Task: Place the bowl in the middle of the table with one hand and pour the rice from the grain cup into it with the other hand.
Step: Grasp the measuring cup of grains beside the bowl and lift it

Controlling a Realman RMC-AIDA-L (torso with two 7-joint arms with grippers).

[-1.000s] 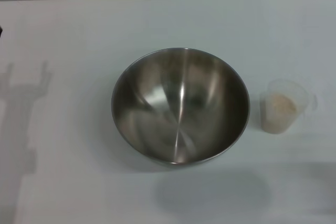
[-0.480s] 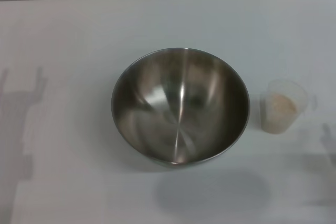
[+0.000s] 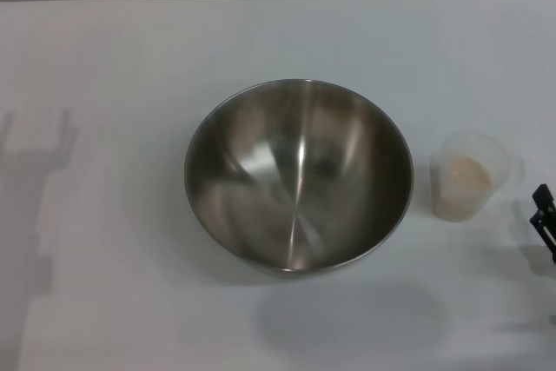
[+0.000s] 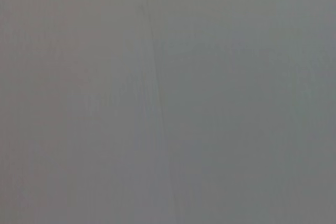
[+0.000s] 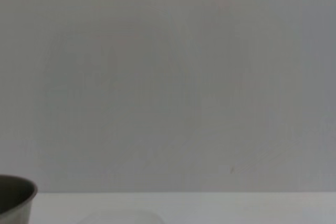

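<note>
Stainless-steel mixing bowl (image 3: 298, 175) upright and empty at mid counter (image 3: 104, 58). Just beside it on the right, apart from its rim, small translucent grain cup (image 3: 470, 175) standing upright with pale rice (image 3: 462, 182) inside. Near the cup, further right at the frame edge, only a black tip of the right gripper (image 3: 544, 219), not touching the cup; it is open. Bowl rim (image 5: 17, 195) at the right wrist view's corner. Left gripper out of sight.

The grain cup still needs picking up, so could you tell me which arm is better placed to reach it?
Right. The grain cup stands on the bowl's right side, and the right gripper is just beside it at the view's edge. The left gripper is out of view.
</note>
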